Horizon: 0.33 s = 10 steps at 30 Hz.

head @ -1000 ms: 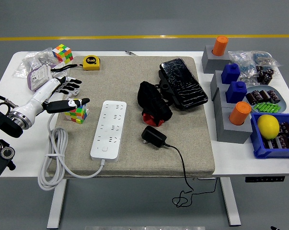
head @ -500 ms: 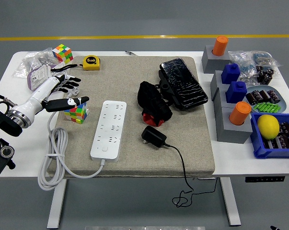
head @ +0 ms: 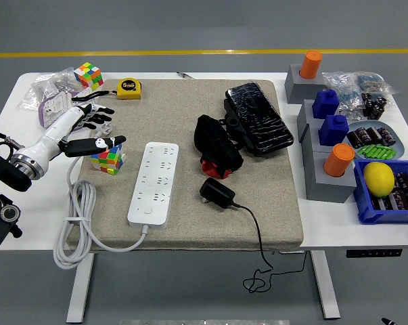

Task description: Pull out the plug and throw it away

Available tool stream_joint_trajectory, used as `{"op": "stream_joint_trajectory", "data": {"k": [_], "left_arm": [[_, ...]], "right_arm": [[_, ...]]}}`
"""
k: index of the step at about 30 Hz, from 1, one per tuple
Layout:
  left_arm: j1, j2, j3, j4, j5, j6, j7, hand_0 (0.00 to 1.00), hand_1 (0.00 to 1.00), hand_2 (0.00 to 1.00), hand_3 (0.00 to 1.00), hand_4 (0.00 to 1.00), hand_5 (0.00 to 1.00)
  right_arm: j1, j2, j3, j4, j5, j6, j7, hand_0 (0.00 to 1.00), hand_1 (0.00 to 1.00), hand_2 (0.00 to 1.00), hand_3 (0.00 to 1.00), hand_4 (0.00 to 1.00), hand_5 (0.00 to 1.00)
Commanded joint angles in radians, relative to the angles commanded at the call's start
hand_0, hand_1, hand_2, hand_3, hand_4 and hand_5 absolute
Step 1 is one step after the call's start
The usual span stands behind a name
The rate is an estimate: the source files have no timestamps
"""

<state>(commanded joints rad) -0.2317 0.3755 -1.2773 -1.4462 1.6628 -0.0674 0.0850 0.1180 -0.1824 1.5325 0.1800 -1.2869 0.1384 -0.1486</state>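
Note:
A white power strip (head: 153,183) lies on the grey mat (head: 190,223) with no plug in its sockets. The black plug adapter (head: 218,193) lies free on the mat to the strip's right, and its black cable (head: 256,233) trails off the table's front edge. My left hand (head: 90,130) hovers at the mat's left edge, fingers spread and holding nothing, just above a Rubik's cube (head: 109,160). The right arm is out of sight.
The strip's white cord (head: 78,223) loops at the front left. Black gloves (head: 217,143) and a black pouch (head: 258,118) lie mid-mat. A tape measure (head: 128,89), a second cube (head: 88,75) and bags sit back left. Grey blocks and a blue bin (head: 386,196) crowd the right.
My left hand has stayed in place. Nothing else has moved.

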Motion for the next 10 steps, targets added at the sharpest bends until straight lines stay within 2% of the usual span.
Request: {"op": "stream_joint_trajectory", "data": {"k": [10], "left_arm": [[0.000,-0.001,-0.001,-0.001,0.000,-0.001,0.001,0.685,0.754,0.743,0.773,0.923,0.479]], "right_arm": [[0.000,0.000,-0.003,0.000,0.002,0.000,0.001,0.641,0.677,0.685,0.603,0.998,0.490]]}}
